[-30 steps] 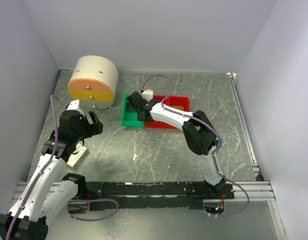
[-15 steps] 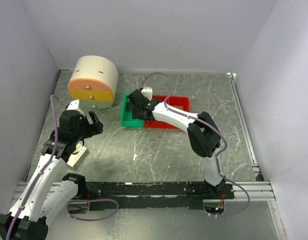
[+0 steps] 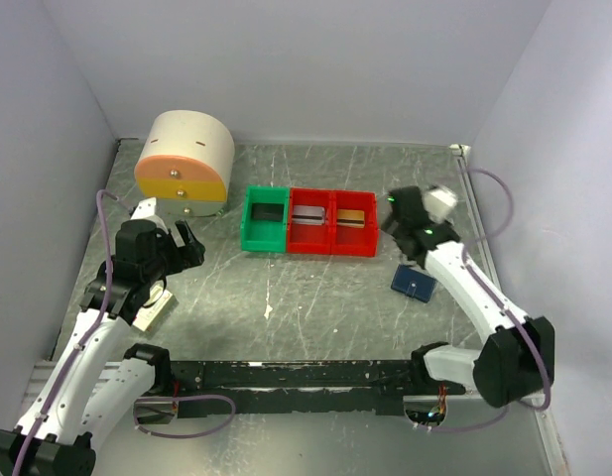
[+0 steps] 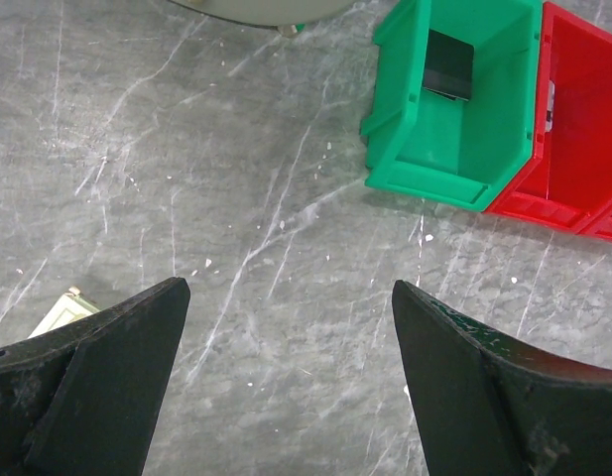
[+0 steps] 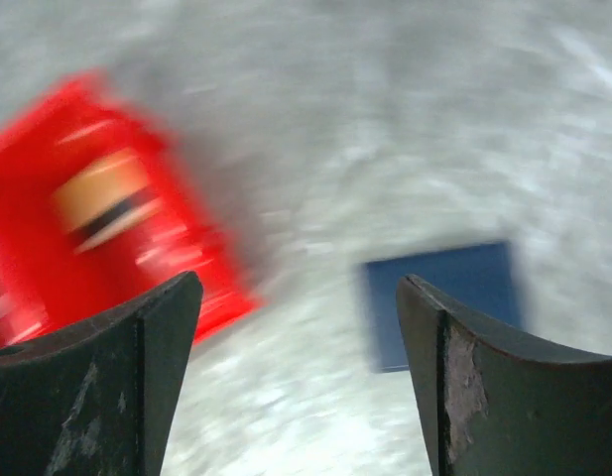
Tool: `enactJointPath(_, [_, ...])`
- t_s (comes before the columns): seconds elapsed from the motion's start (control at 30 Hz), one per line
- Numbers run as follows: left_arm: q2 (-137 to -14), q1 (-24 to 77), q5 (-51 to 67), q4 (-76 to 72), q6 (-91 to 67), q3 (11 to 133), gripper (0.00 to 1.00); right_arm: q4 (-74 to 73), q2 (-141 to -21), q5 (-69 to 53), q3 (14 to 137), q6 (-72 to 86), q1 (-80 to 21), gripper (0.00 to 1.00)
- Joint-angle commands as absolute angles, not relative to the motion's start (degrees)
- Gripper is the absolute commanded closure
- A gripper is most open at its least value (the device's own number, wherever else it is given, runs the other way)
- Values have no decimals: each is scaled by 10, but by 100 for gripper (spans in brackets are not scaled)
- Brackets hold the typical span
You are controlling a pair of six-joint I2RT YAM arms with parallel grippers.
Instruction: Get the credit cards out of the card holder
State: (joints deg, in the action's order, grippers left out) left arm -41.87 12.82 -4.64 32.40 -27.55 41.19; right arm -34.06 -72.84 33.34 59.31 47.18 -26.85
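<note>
Arms hanging open-handed around a loaded bin row [image 3: 330, 248].

Left of the bin row, the left gripper [image 4: 288, 290] is hovering over bare table on a folded elbow, its jaws standing wide with nothing between them. Inside the row, a dark card [image 4: 449, 64] is lying in the green end, a grey credit card [image 3: 307, 213] in the middle and a gold-tan credit card [image 3: 351, 215] in the right end (all thin, stiff and slick, I judge, so best pinched by a raised edge). Just right of the row, the right gripper [image 5: 296, 290] is pointing downward, fingers spread and empty. The navy card holder [image 3: 415, 284] is lying flat to the right of the row and nearer the arm bases. It is probably light and floppy, and its folded spine is looking like the surest hold.
</note>
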Motion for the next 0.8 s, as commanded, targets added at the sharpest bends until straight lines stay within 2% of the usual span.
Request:
enactJointPath(0.0, [-409, 121, -21, 311, -265, 412, 5, -361, -652, 296, 474, 471, -112, 17])
enactJointPath(0.13, [-414, 121, -5, 310, -262, 413, 5, -373, -635, 322, 431, 482, -45, 10])
enactJointPath(0.33, [-412, 121, -7, 313, -262, 413, 5, -295, -696, 201, 372, 438, 34, 9])
enactJointPath(0.5, [-400, 121, -15, 311, -268, 408, 5, -284, -745, 159, 353, 434, 42, 18])
enactJointPath(0.6, [-402, 121, 1, 302, -264, 405, 5, -268, -732, 114, 333, 418, 41, 26])
enactJointPath(0.7, [-410, 121, 16, 303, -261, 407, 5, -255, -709, 46, 315, 401, 34, 41])
enactJointPath(0.77, [-416, 121, 24, 300, -258, 406, 5, -256, -693, 34, 302, 406, 23, 42])
